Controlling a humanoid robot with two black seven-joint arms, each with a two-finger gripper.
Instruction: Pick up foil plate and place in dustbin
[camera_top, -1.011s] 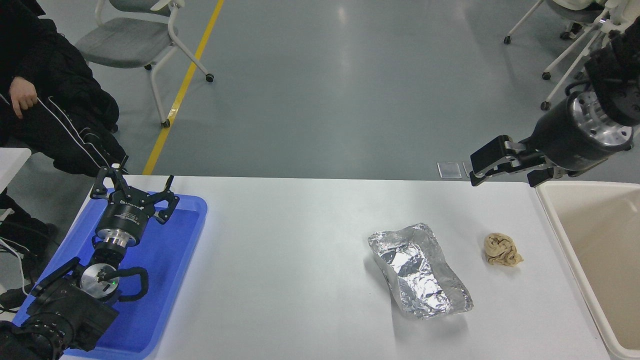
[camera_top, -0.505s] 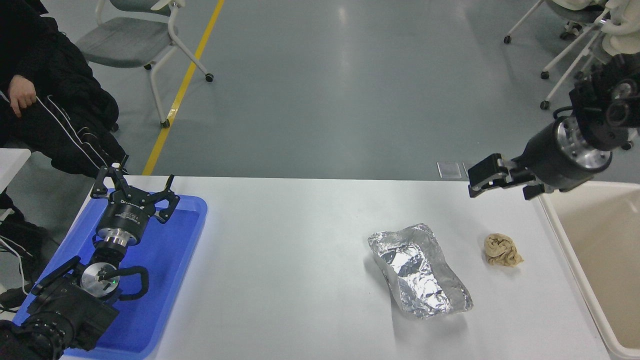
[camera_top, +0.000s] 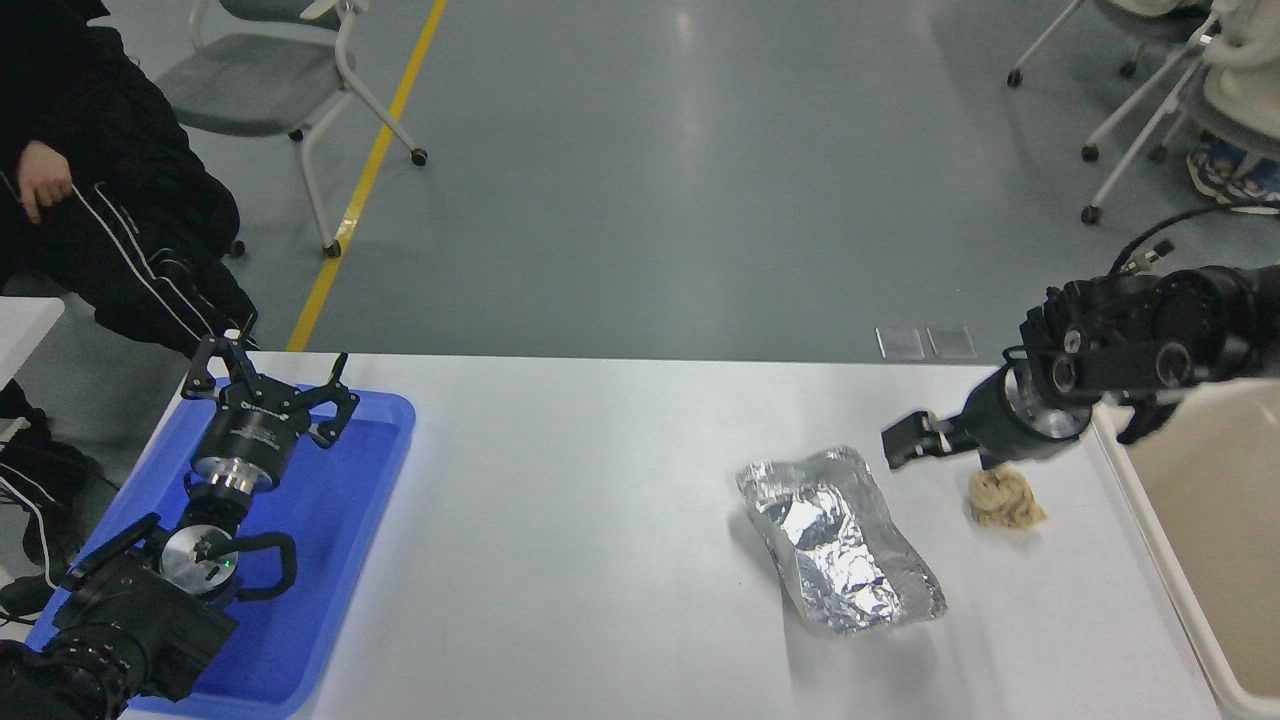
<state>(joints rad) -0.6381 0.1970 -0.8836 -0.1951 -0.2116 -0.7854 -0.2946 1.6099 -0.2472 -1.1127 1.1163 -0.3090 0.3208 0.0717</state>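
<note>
The right gripper (camera_top: 905, 445) is hanging low over the white table (camera_top: 600, 520), just at 2 o'clock of the foil plate (camera_top: 840, 545); its jaws are standing open. The plate is lying untouched, so grasping, carrying and dropping into the dustbin (camera_top: 1190, 600) at 3 o'clock are all remaining. A tan paper wad (camera_top: 1003, 498) is sitting between. The left gripper (camera_top: 268, 385) is resting spread over the blue tray (camera_top: 370, 470) at 9 o'clock. Beyond, a grey floor with chairs (camera_top: 280, 90) and a seated person (camera_top: 90, 200).

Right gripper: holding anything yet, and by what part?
Nothing held. The right gripper hangs above the table between the foil plate and the paper wad, touching neither.
</note>
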